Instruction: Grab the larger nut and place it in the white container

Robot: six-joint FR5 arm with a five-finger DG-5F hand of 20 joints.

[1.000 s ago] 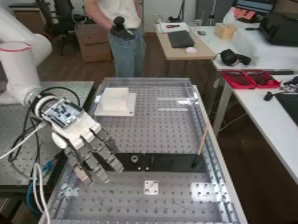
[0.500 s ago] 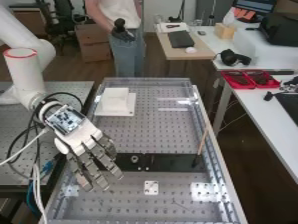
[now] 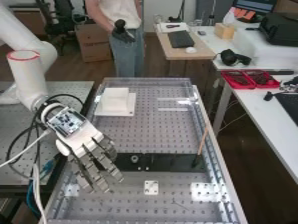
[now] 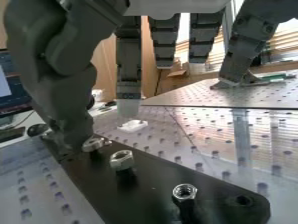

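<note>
Robot hand [image 3: 84, 143], fingers straight and spread, over a black bar [image 3: 171, 162]. On it, the larger nut [image 4: 122, 160] stands between smaller nut [image 4: 185, 191] and bearing [image 4: 93, 144].

Larger nut [image 4: 122, 159] sits on bar [image 4: 158, 181], white container [image 3: 115, 102] apart.

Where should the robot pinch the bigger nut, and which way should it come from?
Probably best by two opposite flat sides, coming from above. The bigger nut lies flat on the black bar with its top uncovered. The smaller nut and the bearing are its neighbours in the row, so fingers should pinch across the row.
</note>
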